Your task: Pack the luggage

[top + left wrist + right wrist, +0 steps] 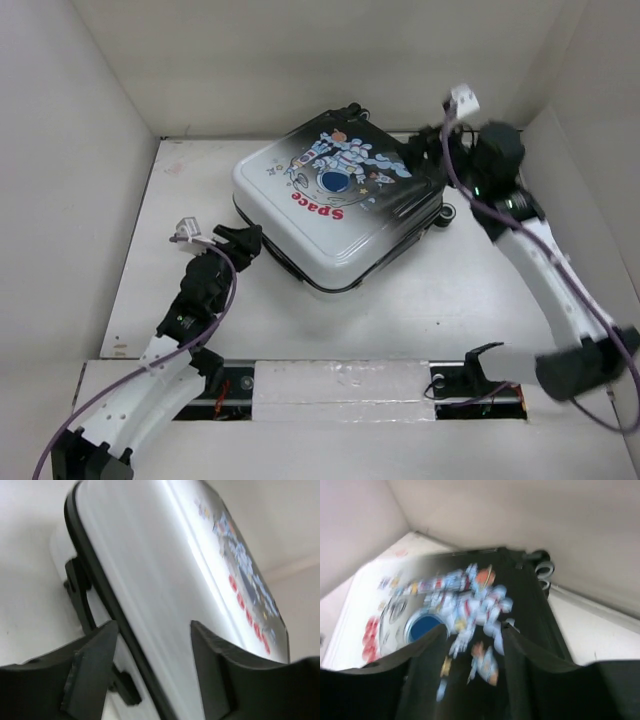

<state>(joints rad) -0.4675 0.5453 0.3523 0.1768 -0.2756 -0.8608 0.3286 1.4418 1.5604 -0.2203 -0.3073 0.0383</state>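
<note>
Between the parted left jaws, luggage [165, 580] edge.

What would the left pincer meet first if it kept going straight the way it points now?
The luggage: the left pincer aims at its white side wall beside the black seam, jaws open. It looks very close, but depth is unclear.

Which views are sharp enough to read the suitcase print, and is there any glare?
Top external: sharp, evenly lit, the luggage print readable. Left wrist: soft focus, print smeared, bright sheen along the white shell. Right wrist: heavy blur, astronaut print streaked, unreadable.
</note>
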